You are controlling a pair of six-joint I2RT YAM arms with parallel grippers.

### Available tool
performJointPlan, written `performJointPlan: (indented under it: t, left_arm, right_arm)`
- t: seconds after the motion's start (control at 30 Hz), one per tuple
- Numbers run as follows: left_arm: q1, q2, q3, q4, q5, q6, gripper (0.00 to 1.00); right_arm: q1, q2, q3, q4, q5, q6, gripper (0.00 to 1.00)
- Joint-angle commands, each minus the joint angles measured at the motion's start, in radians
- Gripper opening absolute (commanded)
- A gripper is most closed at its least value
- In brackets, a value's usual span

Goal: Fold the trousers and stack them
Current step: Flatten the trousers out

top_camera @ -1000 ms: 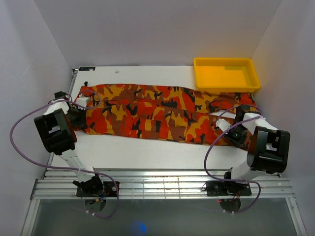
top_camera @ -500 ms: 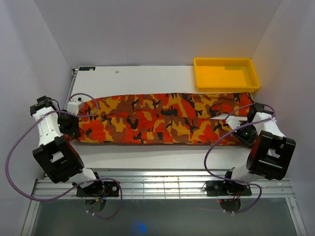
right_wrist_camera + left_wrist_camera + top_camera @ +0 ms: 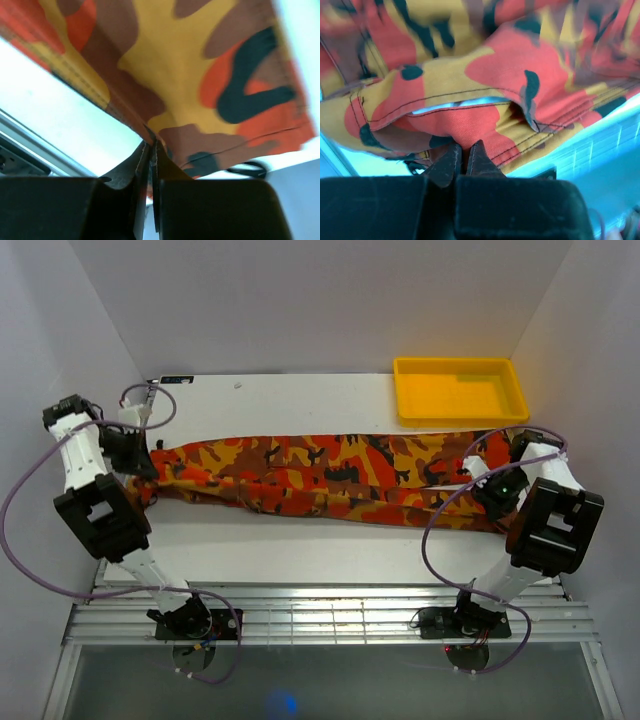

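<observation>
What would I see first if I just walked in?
You'd see the bright orange camouflage trousers stretched across the white table. The left claw pinches their left end, the right claw their right end. A yellow tray sits at the far right corner.

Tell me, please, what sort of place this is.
Likely a robotics lab test cell: a white table boxed in by plain white walls, the left arm and right arm bolted to a metal rail, and the trousers stretched out near a yellow tray.
</observation>
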Motion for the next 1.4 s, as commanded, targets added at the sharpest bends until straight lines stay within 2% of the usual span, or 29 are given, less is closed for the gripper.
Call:
performJointPlan:
  t: [0.0,0.03,0.1,0.13,0.17,0.2,0.23,0.3,0.33,0.37,0.43,0.5,0.53,0.57,0.6,0.63,0.7,0.73,0.8,0.83,0.87,0.97,1.03,1.07,1.1,1.13,1.2,1.27,1.37]
  left_arm:
    - [-0.028,0.266,0.320,0.156,-0.010,-0.154,0.00]
    - [-0.045,0.337,0.534,0.145,-0.006,-0.209,0.00]
    - [-0.106,0.527,0.757,0.112,-0.036,-0.226,0.00]
    - [-0.152,0.568,0.939,0.042,-0.055,-0.187,0.00]
    - [-0.174,0.580,0.964,0.032,-0.128,-0.170,0.00]
    - [-0.189,0.549,0.911,0.035,-0.157,-0.124,0.00]
    - [-0.200,0.427,0.751,0.039,-0.171,-0.081,0.00]
    - [-0.189,0.291,0.577,0.033,-0.229,-0.009,0.00]
    - [-0.173,0.140,0.476,0.035,-0.259,0.020,0.00]
    - [-0.153,0.061,0.288,0.044,-0.282,0.081,0.00]
    - [-0.054,-0.138,0.144,0.071,-0.259,0.143,0.00]
    - [-0.012,-0.234,-0.065,0.076,-0.286,0.236,0.00]
    - [0.002,-0.278,-0.147,0.088,-0.306,0.273,0.05]
    - [0.007,-0.354,-0.318,0.095,-0.325,0.337,0.25]
    - [0.007,-0.381,-0.397,0.108,-0.346,0.356,0.45]
    - [0.009,-0.399,-0.457,0.152,-0.371,0.367,0.97]
    - [0.028,-0.395,-0.518,0.179,-0.333,0.370,0.98]
    - [0.045,-0.380,-0.501,0.196,-0.278,0.344,0.98]
    - [0.068,-0.314,-0.420,0.181,-0.187,0.298,0.98]
    - [0.087,-0.293,-0.310,0.147,-0.141,0.250,0.98]
    - [0.091,-0.273,-0.253,0.136,-0.050,0.223,0.98]
    - [0.070,-0.176,-0.075,0.159,0.043,0.076,0.98]
    - [-0.028,-0.069,-0.009,0.206,-0.011,0.004,0.86]
    - [-0.060,-0.041,-0.013,0.237,-0.098,-0.048,0.74]
    - [-0.088,-0.016,-0.024,0.281,-0.134,-0.073,0.70]
    - [-0.120,0.043,-0.033,0.349,-0.160,-0.097,0.70]
    - [-0.140,0.137,-0.010,0.352,-0.228,-0.165,0.72]
    - [-0.142,0.227,0.014,0.342,-0.224,-0.188,0.76]
    - [-0.156,0.275,-0.002,0.381,-0.253,-0.200,0.77]
  right_arm:
    - [-0.005,0.055,0.150,-0.023,-0.009,0.013,0.08]
    - [-0.004,0.089,0.199,-0.022,-0.036,0.030,0.08]
    - [0.006,0.124,0.245,-0.045,-0.062,0.075,0.08]
    - [0.007,0.149,0.282,-0.057,-0.085,0.083,0.08]
    - [0.007,0.155,0.295,-0.072,-0.095,0.087,0.08]
    - [0.007,0.155,0.299,-0.086,-0.099,0.087,0.08]
    - [0.007,0.139,0.287,-0.086,-0.092,0.074,0.08]
    - [0.007,0.108,0.258,-0.079,-0.079,0.049,0.08]
    - [0.007,0.073,0.241,-0.075,-0.069,0.020,0.08]
    - [0.004,0.056,0.211,-0.069,-0.067,0.006,0.08]
    - [0.004,-0.001,0.174,-0.056,-0.064,-0.023,0.08]
    - [0.004,-0.035,0.106,-0.040,-0.052,-0.067,0.08]
    - [0.006,-0.056,0.083,-0.028,-0.029,-0.080,0.08]
    - [0.006,-0.064,0.044,-0.004,-0.012,-0.098,0.08]
    - [0.007,-0.066,0.030,0.004,0.008,-0.106,0.08]
    - [0.007,-0.061,0.023,0.013,0.037,-0.109,0.17]
    - [0.007,-0.049,0.041,0.018,0.046,-0.101,0.37]
    - [0.007,-0.043,0.058,0.018,0.034,-0.091,0.54]
    - [0.007,-0.040,0.103,-0.017,0.001,-0.074,0.71]
    - [0.007,-0.035,0.158,-0.038,-0.050,-0.068,0.79]
    - [0.007,-0.032,0.190,-0.063,-0.074,-0.060,0.82]
    - [0.022,-0.007,0.305,-0.111,-0.167,0.001,0.82]
    - [0.048,0.016,0.345,-0.126,-0.185,0.055,0.78]
    - [0.085,0.022,0.356,-0.125,-0.184,0.072,0.76]
    - [0.099,0.028,0.356,-0.121,-0.182,0.092,0.74]
    - [0.114,0.039,0.356,-0.108,-0.184,0.113,0.71]
    - [0.154,0.056,0.361,-0.108,-0.179,0.161,0.70]
    - [0.196,0.069,0.359,-0.103,-0.173,0.196,0.70]
    - [0.245,0.082,0.352,-0.085,-0.161,0.233,0.70]
